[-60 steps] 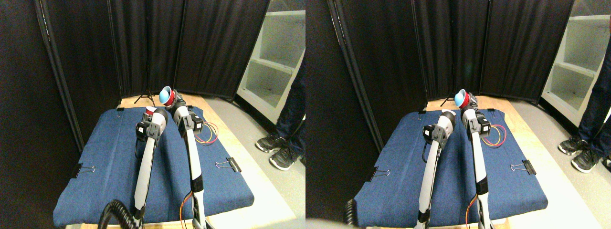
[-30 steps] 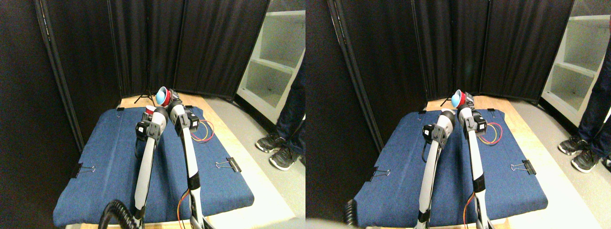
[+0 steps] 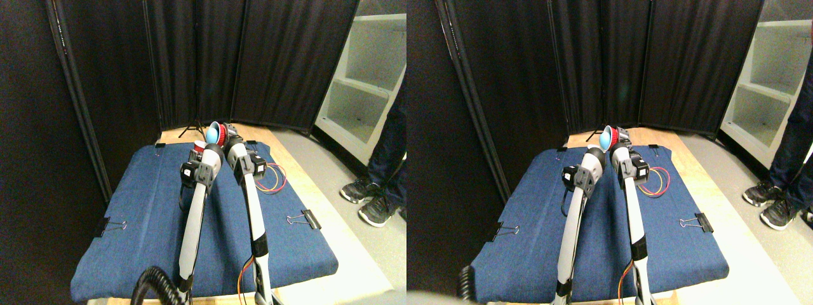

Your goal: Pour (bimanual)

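A red cup with blue contents (image 3: 214,133) hangs tipped on its side at the far end of the blue cloth (image 3: 140,210), its mouth facing left. My right gripper (image 3: 223,135) is shut on it. Just below and left of it, a second red cup (image 3: 198,147) with a pale rim peeks out past the end of my left manipulator. My left gripper (image 3: 202,151) sits right at that cup, mostly hidden behind its own wrist. The tipped cup's mouth is directly above the lower cup.
Binder clips (image 3: 113,225) (image 3: 306,219) pin the cloth to the wooden table. Red and yellow wire loops (image 3: 274,178) lie right of the arms. A small tripod (image 3: 190,130) stands at the back, with black curtains behind. White shelves (image 3: 371,76) and a person's legs (image 3: 381,165) are at right.
My right gripper has carried the cup with blue contents left and down, tipping it further over the lower cup. The left arm has stayed put.
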{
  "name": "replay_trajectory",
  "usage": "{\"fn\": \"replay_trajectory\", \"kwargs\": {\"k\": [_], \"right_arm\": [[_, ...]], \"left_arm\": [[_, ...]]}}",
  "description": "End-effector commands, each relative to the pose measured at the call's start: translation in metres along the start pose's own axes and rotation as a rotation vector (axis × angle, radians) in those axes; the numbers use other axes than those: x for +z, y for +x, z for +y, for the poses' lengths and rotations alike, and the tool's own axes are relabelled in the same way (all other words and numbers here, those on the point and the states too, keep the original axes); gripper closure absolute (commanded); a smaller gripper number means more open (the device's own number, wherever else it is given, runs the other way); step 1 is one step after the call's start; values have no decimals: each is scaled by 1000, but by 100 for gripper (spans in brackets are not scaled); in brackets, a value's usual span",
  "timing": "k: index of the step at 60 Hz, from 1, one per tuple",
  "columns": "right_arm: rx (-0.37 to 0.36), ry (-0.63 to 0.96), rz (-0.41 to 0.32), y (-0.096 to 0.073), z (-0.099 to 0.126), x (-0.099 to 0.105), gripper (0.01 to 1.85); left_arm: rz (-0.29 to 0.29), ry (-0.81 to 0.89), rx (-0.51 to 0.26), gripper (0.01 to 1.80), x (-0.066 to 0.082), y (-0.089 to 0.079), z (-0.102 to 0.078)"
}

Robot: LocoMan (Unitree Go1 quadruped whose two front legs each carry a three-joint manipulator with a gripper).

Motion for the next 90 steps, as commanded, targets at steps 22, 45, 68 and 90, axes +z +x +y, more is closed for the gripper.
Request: {"fn": "replay_trajectory", "kwargs": {"k": [22, 45, 68, 90], "right_arm": [[56, -152, -57, -2, 6, 9, 153], [97, -335, -65, -4, 10, 8, 153], [107, -394, -81, 0, 8, 10, 153], [21, -55, -107, 7, -2, 17, 153]], "left_arm": [[17, -19, -32, 148, -4, -1, -8], [0, -17, -26, 148, -1, 0, -7], [-17, -10, -24, 148, 1, 1, -4], [-15, 0, -26, 148, 2, 7, -4]]}}
